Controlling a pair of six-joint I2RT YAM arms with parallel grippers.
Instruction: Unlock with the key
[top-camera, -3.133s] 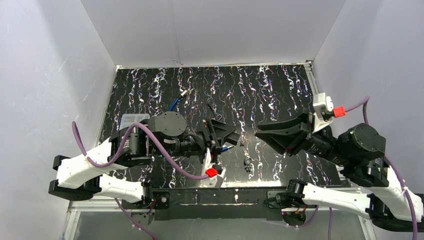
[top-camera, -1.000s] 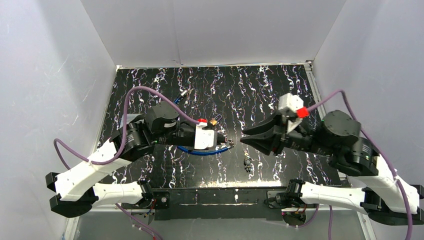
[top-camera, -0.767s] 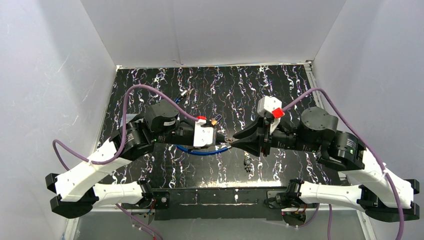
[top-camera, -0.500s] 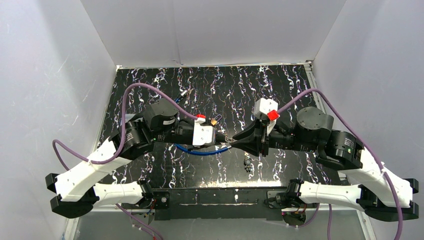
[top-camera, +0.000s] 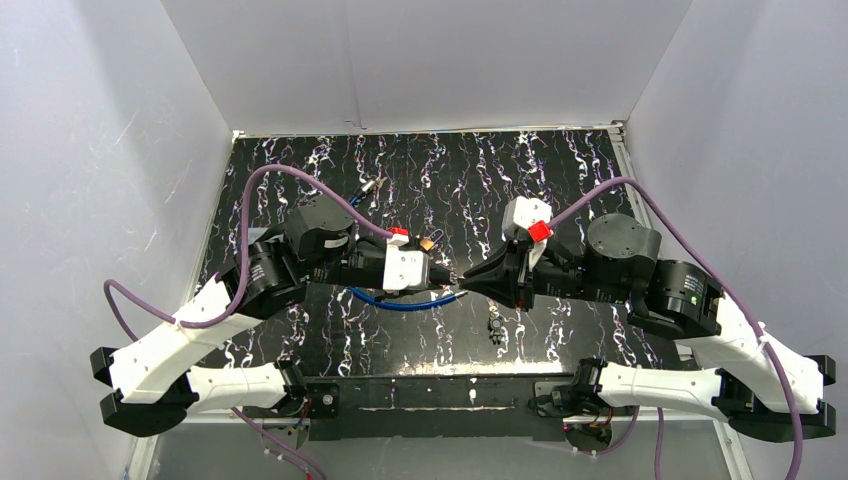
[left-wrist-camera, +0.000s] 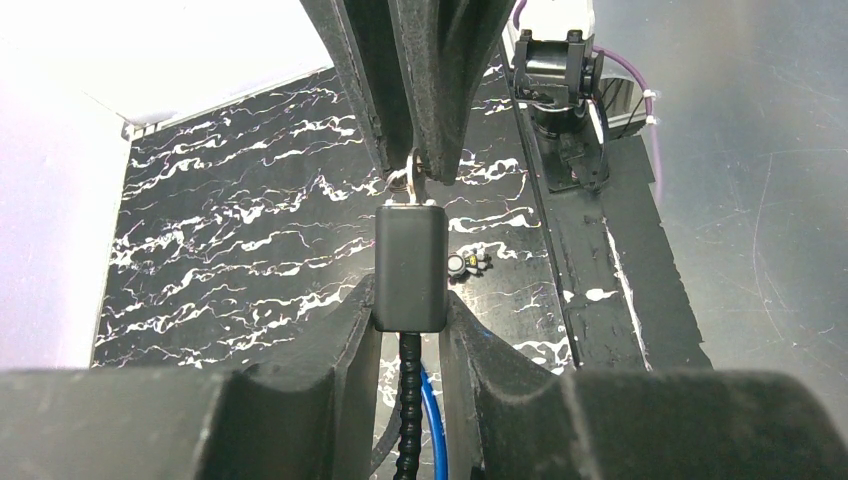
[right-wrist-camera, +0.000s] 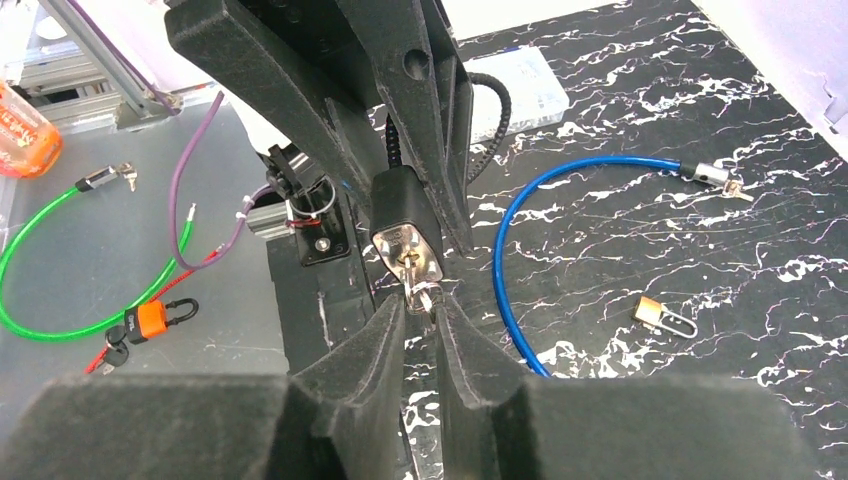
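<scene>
My left gripper (left-wrist-camera: 410, 305) is shut on a black lock body (left-wrist-camera: 410, 262), held above the table with its ribbed black cable (left-wrist-camera: 408, 400) trailing back between the fingers. A small silver key (right-wrist-camera: 425, 296) sticks out of the lock's metal face (right-wrist-camera: 403, 245). My right gripper (right-wrist-camera: 423, 308) meets it head-on, and its two fingertips are closing around the key's head. In the top view the left gripper (top-camera: 443, 283) and right gripper (top-camera: 466, 282) meet tip to tip over the table's middle.
A blue cable (right-wrist-camera: 560, 200) loops on the black marbled table (top-camera: 560, 180), with a small brass padlock (right-wrist-camera: 665, 317) beside it. A small dark object (top-camera: 494, 325) lies near the front edge. Off the table are a green cable (right-wrist-camera: 60, 260) and an orange padlock (right-wrist-camera: 150, 318).
The right arm has swung left to the lock and its jaws have narrowed onto the key. The left arm has held the lock still over the last second.
</scene>
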